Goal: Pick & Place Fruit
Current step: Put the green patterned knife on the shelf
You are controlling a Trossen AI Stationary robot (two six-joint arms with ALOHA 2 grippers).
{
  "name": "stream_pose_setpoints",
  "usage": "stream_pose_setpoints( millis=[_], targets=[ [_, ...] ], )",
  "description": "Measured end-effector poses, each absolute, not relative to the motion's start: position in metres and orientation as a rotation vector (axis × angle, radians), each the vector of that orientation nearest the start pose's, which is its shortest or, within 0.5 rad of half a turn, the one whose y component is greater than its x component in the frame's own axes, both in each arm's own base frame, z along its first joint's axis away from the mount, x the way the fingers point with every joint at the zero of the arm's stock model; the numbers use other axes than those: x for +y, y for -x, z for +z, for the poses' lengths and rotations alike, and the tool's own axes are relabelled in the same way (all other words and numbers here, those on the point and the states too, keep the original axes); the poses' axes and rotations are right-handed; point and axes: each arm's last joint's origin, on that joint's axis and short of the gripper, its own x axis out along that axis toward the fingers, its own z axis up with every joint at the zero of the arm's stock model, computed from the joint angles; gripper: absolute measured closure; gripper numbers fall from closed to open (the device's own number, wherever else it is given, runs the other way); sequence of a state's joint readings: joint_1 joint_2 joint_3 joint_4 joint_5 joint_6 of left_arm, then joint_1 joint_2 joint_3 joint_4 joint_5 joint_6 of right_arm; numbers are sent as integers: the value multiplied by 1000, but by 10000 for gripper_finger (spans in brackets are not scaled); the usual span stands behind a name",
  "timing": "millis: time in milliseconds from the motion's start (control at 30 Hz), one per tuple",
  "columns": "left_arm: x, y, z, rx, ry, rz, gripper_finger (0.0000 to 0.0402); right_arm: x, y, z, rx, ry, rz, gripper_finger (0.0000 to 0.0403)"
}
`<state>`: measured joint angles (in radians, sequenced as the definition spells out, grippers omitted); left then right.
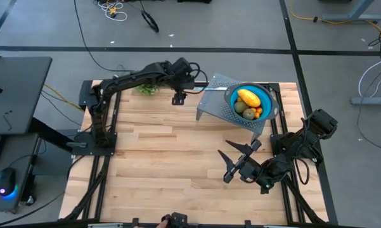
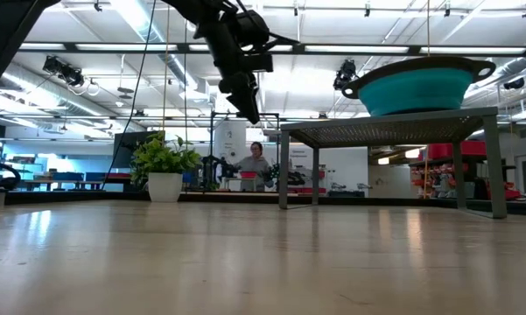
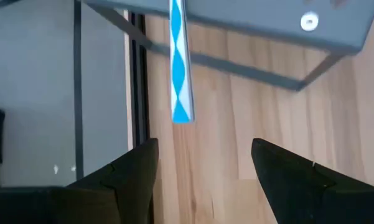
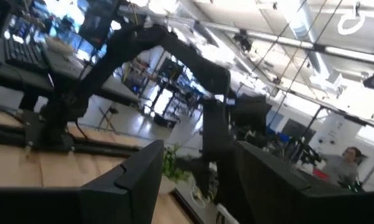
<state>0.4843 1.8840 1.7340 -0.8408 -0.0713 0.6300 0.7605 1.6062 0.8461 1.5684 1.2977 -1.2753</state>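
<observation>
The fruit lies in a teal bowl (image 1: 271,101) that stands on a grey metal rack (image 1: 212,107) at the table's far right. In the bowl I see the yellow oblong fruit (image 1: 248,97), two olive-brown ovals (image 1: 240,107) and tiny orange-red pieces (image 1: 258,113); no dark round one shows. In the low view the bowl's wall (image 2: 416,87) hides the fruit. My left gripper (image 1: 177,98) (image 3: 202,168) hangs open above the table just left of the rack, holding nothing. My right gripper (image 1: 229,166) (image 4: 196,177) is open near the table's right near side.
A knife lies on the rack's left part, its blue-and-white handle (image 3: 180,62) sticking out past the rack's edge ahead of my left fingers. A leafy green sprig (image 1: 146,90) sits at the far edge under the left arm. Bare wood (image 1: 171,158) fills the middle and near side.
</observation>
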Motion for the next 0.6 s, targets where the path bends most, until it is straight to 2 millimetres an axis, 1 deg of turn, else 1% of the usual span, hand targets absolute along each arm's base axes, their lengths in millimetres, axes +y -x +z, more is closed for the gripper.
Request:
stream_pose_setpoints(
  millis=[100,167,267,433,600],
  targets=[
    [198,-356,299,1051,-338,181,136,186,-237,296,-22,513,-664,190],
    [204,-356,301,1011,-319,217,137,185,-237,293,-20,510,-667,190],
    [207,-357,300,982,-312,239,137,180,-240,289,-24,506,-674,190],
    [206,-359,300,937,-284,178,137,160,-249,279,6,525,-738,190],
    [212,-350,306,852,-129,76,137,137,-259,277,41,554,-818,190]
  ],
)
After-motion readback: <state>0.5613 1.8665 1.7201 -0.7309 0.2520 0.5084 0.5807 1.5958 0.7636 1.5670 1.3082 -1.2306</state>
